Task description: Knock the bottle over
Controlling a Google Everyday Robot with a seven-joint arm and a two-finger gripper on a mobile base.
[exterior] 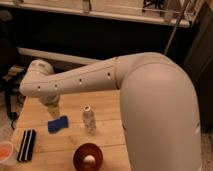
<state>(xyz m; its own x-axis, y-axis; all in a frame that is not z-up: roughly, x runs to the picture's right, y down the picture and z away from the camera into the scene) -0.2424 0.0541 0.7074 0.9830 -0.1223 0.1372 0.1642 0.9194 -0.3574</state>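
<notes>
The bottle [89,120] is small and clear with a pale cap and a whitish label band. It stands upright near the middle of the wooden table [107,142]. My gripper [52,110] hangs below the white wrist to the left of the bottle, high above the blue sponge [58,124]. It is apart from the bottle. My large white arm reaches in from the right and covers the table's right side.
A red bowl [88,157] with a pale round thing in it sits at the front, just below the bottle. A black ribbed object [26,145] and an orange item [5,152] lie at the front left. A dark shelf runs behind the table.
</notes>
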